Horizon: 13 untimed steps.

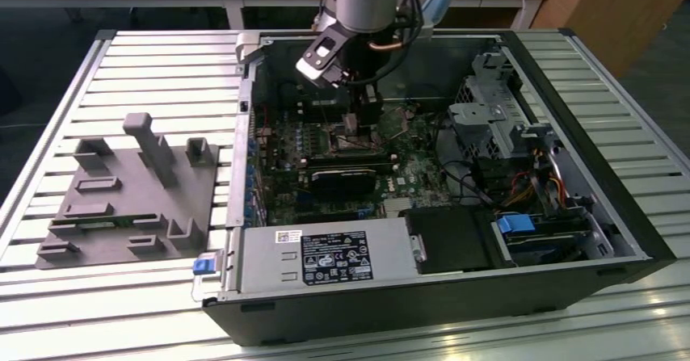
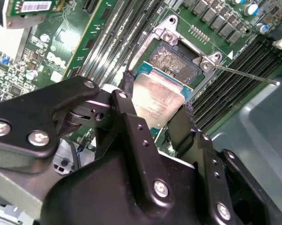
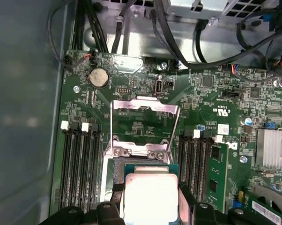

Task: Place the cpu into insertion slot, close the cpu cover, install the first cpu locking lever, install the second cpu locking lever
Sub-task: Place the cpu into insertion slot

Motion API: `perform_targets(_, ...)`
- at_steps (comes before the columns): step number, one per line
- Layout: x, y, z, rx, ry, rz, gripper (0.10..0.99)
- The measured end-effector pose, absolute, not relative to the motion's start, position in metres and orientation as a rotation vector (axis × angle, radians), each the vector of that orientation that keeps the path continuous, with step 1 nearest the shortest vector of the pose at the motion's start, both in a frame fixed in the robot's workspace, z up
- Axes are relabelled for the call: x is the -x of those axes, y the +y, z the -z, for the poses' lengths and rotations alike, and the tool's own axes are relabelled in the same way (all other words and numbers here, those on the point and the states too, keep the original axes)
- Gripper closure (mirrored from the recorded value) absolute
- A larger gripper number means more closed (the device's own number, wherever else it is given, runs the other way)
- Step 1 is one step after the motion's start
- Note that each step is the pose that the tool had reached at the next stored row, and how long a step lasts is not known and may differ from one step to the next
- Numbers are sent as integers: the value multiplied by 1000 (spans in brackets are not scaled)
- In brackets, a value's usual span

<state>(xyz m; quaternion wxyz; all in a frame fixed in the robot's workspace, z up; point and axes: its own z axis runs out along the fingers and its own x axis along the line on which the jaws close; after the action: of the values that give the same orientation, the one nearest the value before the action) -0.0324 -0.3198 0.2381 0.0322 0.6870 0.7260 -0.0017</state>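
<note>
- The gripper (image 2: 156, 108) is clamping the cpu (image 2: 152, 96) by two opposite edges, holding it over the insertion slot (image 2: 176, 61).
- The cpu cover (image 3: 144, 123) is lying swung open beyond the slot.
- The open computer case (image 1: 431, 316), filling the centre of the exterior view, is housing the green motherboard (image 1: 415, 171).

The gripper (image 2: 156, 102) grips the cpu (image 2: 155, 93) over the insertion slot (image 2: 176, 58), whose bed lies uncovered just ahead of the jaws. Long black memory slots (image 3: 80, 164) run close along both sides of the jaws, leaving only a narrow lane. Beyond the jaws the cpu cover (image 3: 143, 124) stands swung open, with cables (image 3: 166, 40) further past it. A thin locking lever (image 2: 246, 75) juts out sideways past one jaw, above the memory slots.
</note>
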Motion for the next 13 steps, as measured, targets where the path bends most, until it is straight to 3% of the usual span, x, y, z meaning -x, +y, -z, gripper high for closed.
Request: perform_targets(13,34,-312,-222,-2156,2195,7,545)
